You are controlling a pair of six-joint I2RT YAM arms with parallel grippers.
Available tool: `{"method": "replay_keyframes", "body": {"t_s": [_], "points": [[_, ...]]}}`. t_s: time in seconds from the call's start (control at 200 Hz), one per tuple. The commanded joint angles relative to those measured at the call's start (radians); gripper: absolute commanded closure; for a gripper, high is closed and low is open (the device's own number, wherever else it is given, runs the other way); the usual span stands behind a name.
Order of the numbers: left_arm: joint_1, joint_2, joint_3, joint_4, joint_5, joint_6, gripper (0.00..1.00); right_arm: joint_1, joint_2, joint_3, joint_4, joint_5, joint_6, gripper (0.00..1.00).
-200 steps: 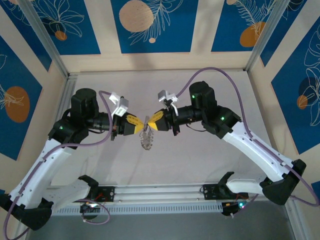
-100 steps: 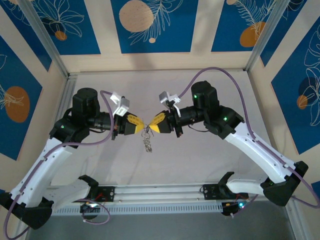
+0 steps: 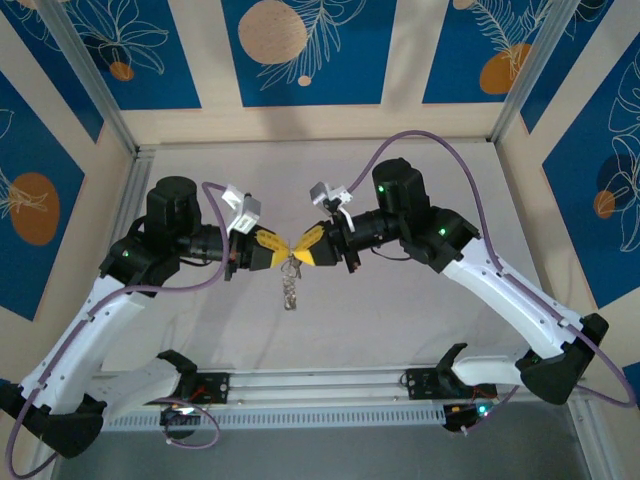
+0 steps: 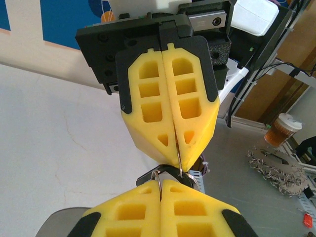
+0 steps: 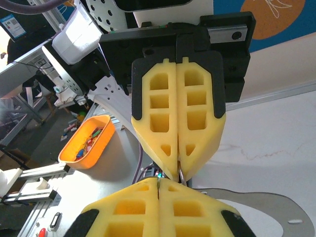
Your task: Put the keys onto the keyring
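Both grippers meet tip to tip over mid-table: left gripper (image 3: pixel 281 246) and right gripper (image 3: pixel 299 250), each with its fingers pressed together. Bare table (image 3: pixel 400 310) lies all round the contact point. Back wall (image 3: pixel 310 125), side posts and near rail (image 3: pixel 320 385) are well apart from the tips. Elbows flare outward, so the arms sit closer to the side walls than the tips do.

Top view gives the keyring (image 3: pixel 290 284): it hangs straight down from where the tips meet, nearly edge-on, a narrow silvery fringed strip.

Wrist views give the grip: thin grey rim wire caught in each yellow seam, so both grippers pinch the keyring at its top. Left wrist adds a small dark piece (image 4: pixel 153 174) beside the tips, too blurred to identify, and a paper cup (image 4: pixel 283 129) in the background. Right wrist adds an orange tray (image 5: pixel 85 143) of small parts in the background.
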Motion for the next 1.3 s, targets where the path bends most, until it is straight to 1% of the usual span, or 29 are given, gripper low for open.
{"method": "replay_keyframes", "body": {"t_s": [0.0, 0.25, 0.41, 0.79, 1.135, 1.295], "points": [[-0.015, -0.011, 0.027, 0.026, 0.025, 0.018, 1.0, 0.009, -0.01, 0.011, -0.006, 0.047, 0.004, 1.0], [-0.014, -0.019, 0.028, 0.015, 0.01, 0.026, 1.0, -0.008, -0.029, 0.003, 0.009, 0.108, 0.055, 1.0], [-0.017, -0.02, 0.03, 0.008, 0.006, 0.029, 1.0, -0.009, -0.001, 0.028, -0.018, 0.079, 0.074, 1.0], [-0.023, -0.025, 0.032, -0.022, -0.058, 0.063, 1.0, 0.008, 0.043, 0.079, -0.107, 0.062, 0.075, 1.0], [-0.024, -0.03, 0.039, -0.064, -0.159, 0.113, 1.0, 0.016, 0.04, 0.086, -0.19, 0.062, 0.091, 1.0], [-0.025, -0.015, 0.054, -0.072, -0.148, 0.122, 1.0, 0.013, 0.059, 0.095, -0.185, 0.062, 0.102, 1.0]]}}
